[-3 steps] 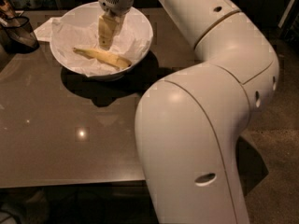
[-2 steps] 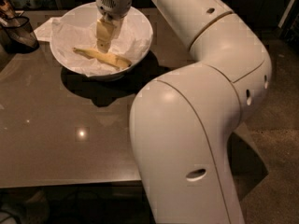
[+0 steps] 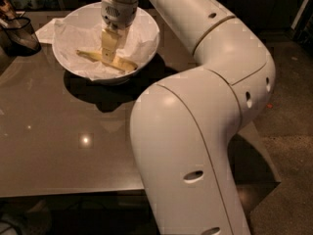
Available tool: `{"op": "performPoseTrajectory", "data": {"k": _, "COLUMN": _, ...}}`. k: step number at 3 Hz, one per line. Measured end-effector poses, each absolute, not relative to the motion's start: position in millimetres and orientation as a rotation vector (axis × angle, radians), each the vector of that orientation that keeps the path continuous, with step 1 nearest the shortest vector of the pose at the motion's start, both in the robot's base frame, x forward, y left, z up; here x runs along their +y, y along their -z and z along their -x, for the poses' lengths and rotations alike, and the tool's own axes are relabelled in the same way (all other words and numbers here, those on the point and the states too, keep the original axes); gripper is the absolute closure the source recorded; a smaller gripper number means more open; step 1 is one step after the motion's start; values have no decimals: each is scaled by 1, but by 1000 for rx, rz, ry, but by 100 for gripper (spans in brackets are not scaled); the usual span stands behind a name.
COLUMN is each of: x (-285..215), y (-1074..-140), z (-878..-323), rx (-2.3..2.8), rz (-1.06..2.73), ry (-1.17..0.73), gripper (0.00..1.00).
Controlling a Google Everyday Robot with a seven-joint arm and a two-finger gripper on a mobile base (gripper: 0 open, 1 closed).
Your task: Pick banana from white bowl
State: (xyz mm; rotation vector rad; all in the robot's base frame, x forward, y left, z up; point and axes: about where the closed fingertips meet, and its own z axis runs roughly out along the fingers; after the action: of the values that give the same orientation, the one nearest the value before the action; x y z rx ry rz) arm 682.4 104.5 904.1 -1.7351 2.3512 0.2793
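Camera view: a dark wire-mesh container (image 3: 19, 33) stands at the worktop's (image 3: 73, 146) far left corner, just beside the white bowl (image 3: 83, 75). The robot's bulky white arm (image 3: 195, 111) fills the right side and reaches over the rim. Crumpled paper (image 3: 143, 42) lines the bowl. The banana (image 3: 126, 64) lies flat on it, long axis left to right, thin end toward the container. The end effector (image 3: 110, 58) sits down on the banana's middle, hiding it; open or closed, I cannot tell.
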Motion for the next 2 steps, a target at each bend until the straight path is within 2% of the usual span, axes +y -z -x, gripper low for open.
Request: {"op": "performPoseTrajectory", "data": {"k": 2, "x": 99, "y": -883, "z": -690, "rx": 2401, "rz": 1716, "ry": -308, "gripper": 47}}
